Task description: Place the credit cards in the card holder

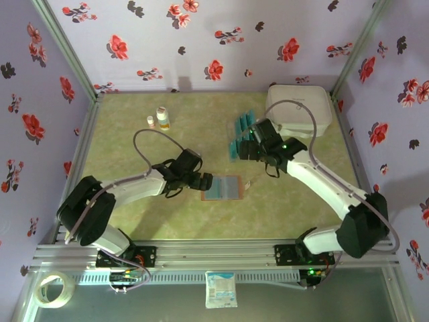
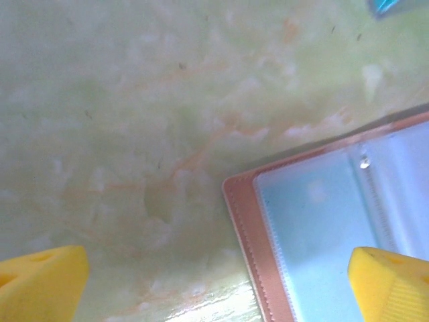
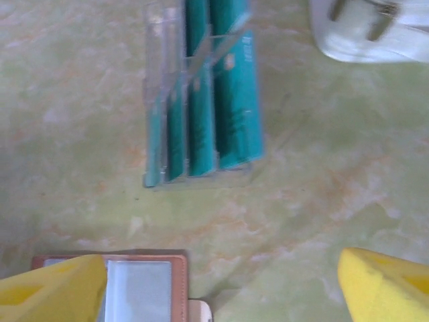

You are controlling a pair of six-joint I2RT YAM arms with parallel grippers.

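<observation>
The card holder [image 1: 222,188] lies open in the middle of the table, its brown rim [image 2: 241,208] framing a pale blue pocketed inside. Several teal credit cards [image 1: 240,133] stand on edge in a clear rack [image 3: 201,100] behind it. My left gripper [image 1: 201,182] hovers open over the holder's left edge, its yellow fingertips [image 2: 40,282] spread wide either side of the holder's corner. My right gripper [image 1: 242,149] is open too and holds nothing. It hangs between the card rack and the holder's far right corner [image 3: 144,285], and it touches neither.
A large white rounded case [image 1: 299,107] sits at the back right, close to the rack. Two small bottles [image 1: 161,118] stand at the back left. A small white tab [image 3: 201,312] lies by the holder's right edge. Flowered walls enclose three sides.
</observation>
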